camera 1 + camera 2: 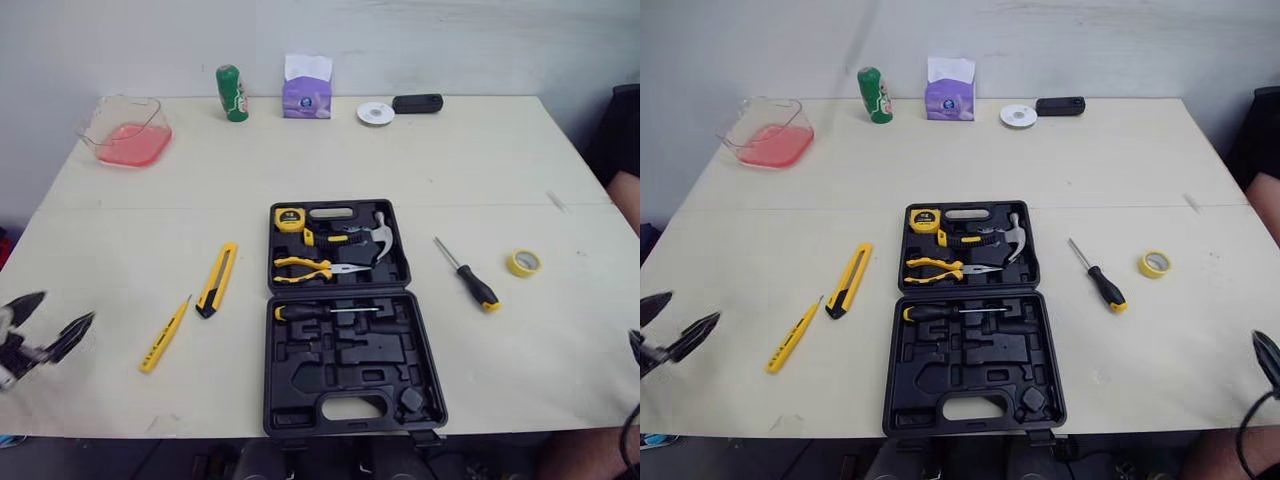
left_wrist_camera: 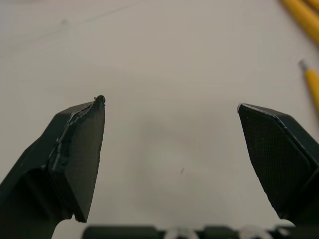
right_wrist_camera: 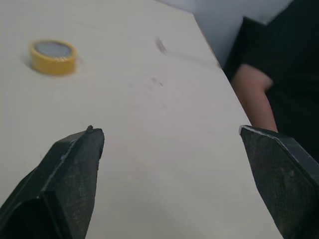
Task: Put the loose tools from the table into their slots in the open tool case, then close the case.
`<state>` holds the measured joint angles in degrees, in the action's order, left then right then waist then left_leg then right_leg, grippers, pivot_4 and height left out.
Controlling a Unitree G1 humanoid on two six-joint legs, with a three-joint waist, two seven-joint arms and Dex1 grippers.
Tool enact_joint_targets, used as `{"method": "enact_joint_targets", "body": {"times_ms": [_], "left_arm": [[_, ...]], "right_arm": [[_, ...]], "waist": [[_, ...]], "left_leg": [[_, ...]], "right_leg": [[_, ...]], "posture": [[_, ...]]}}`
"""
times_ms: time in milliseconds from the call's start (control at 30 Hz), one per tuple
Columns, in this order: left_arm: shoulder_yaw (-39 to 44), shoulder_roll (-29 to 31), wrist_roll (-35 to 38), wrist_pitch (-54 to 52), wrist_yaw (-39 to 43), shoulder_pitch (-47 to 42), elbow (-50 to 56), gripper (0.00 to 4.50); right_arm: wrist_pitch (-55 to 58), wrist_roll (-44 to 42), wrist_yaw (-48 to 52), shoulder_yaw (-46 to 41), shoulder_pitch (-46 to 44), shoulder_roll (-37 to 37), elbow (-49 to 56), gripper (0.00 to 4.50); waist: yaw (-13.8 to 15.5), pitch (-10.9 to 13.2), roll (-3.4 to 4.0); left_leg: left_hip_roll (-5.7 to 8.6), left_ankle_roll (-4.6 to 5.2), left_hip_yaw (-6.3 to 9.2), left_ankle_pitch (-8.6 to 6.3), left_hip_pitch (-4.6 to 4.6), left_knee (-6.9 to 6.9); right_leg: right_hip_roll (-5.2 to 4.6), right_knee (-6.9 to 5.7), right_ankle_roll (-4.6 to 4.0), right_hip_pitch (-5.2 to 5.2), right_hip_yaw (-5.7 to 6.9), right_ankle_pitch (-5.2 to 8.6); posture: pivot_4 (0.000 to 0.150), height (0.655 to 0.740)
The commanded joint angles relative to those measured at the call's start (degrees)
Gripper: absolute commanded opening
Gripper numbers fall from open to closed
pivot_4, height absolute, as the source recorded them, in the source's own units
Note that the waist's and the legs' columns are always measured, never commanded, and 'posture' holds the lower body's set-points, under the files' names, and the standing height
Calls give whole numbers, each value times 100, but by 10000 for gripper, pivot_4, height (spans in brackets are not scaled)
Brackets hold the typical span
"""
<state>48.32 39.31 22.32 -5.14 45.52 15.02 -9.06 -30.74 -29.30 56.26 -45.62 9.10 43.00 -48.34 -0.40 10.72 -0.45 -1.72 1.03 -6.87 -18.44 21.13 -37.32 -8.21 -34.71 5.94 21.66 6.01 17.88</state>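
The open tool case (image 1: 340,320) lies mid-table. The left gripper (image 1: 55,312), jaws apart, hovers at the table's 8 o'clock, with the yellow knife (image 1: 216,279) and slim yellow tester (image 1: 165,334) toward its 3 o'clock. From the right gripper (image 3: 169,132) (jaws also apart), the tape roll (image 1: 523,262) and screwdriver (image 1: 468,275) lie at 10 o'clock. The writing on the green can (image 1: 232,93) is too small to read.

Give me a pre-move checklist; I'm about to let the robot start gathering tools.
1. Open case: ok.
2. Open, empty left gripper: ok.
3. Open, empty right gripper: ok.
4. Loose tools unobstructed: ok; knife and yellow tester left of case, screwdriver and tape roll right.
5. Matching slots free: cannot tell.
6. Workspace free of people: not ok; a person's arm is beside the table's right edge.
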Motion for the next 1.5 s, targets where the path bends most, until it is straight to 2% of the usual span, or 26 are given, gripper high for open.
{"method": "enact_joint_targets", "body": {"times_ms": [33, 333, 533, 767, 833, 900, 1000, 1100, 1333, 1500], "left_arm": [[417, -88, 100, 255, -357, 154, -382, 44678], [250, -230, 352, 236, -544, 194, -93, 44678], [-134, -107, 684, -172, -428, -98, 593, 44678], [-725, 208, 1101, -1075, -181, -372, 1641, 44678], [-990, 414, 1223, -1273, 14, -581, 1896, 44678], [-1437, 612, 1408, -1427, 295, -975, 2267, 44678], [-1809, 663, 1627, -1643, 457, -1330, 2577, 44678], [-2302, 755, 1811, -1942, 689, -1554, 2958, 44678], [-3061, 848, 2003, -2182, 1036, -2067, 3571, 44678], [-3526, 734, 2335, -2725, 867, -2203, 3981, 44678]], "right_arm": [[-385, -10, -56, -205, 182, 126, -546, 45000], [-739, -112, 91, -74, 41, 71, -989, 45000], [-492, -227, 435, 69, -365, 43, -598, 45000], [344, -287, 308, 534, -313, -204, 1253, 45000], [827, -287, 115, 753, -144, -257, 2208, 45000], [1755, -404, -333, 1026, 84, -250, 3541, 45000], [2890, -472, -869, 1210, 397, -120, 4818, 45000], [4474, -360, -1551, 1400, 615, 325, 5862, 45000], [6050, -1040, -1569, 1455, 416, 652, 6803, 45000], [6500, -488, -2077, 1975, -108, 702, 6734, 45000]], "waist": [[4, 0, 0], [-47, -1, 1], [-103, -2, 3], [-121, -2, 9], [-114, -1, 15], [-106, 1, 15], [-84, 0, 18], [-71, -3, 29], [-17, -1, 25], [32, 2, 20]], "left_leg": [[1, 14, 0, -5, -2, 2], [-2, 17, 3, -7, -7, 4], [-1, 14, 3, -4, -6, 6], [0, -14, 2, 14, -4, 8], [0, -18, 2, 16, -4, 12], [-1, -24, 3, 19, -1, 12], [2, -24, 5, 27, 3, 8], [3, -25, 6, 27, 5, 17], [-5, 5, -1, 45, 29, 16], [-5, 10, -7, 48, 26, 6]], "right_leg": [[-3, -2, 0, 0, -1, 0], [-12, -7, -9, 1, -1, -6], [-12, -8, -8, 1, 2, -7], [-9, -14, -7, 1, 2, -7], [-6, -13, -7, 2, 2, -7], [-3, -16, -7, 6, 3, -7], [-10, -27, -7, 9, 0, -7], [-9, -20, -7, 13, 0, -7], [22, -13, -9, 35, -1, -6], [51, -20, -7, 33, -10, -7]], "posture": [[1500, 7400], [1500, 7400], [1500, 7400], [1500, 7400], [1500, 7400], [1500, 7400], [1500, 7400], [1500, 7400], [1500, 7400], [1500, 7400]]}}
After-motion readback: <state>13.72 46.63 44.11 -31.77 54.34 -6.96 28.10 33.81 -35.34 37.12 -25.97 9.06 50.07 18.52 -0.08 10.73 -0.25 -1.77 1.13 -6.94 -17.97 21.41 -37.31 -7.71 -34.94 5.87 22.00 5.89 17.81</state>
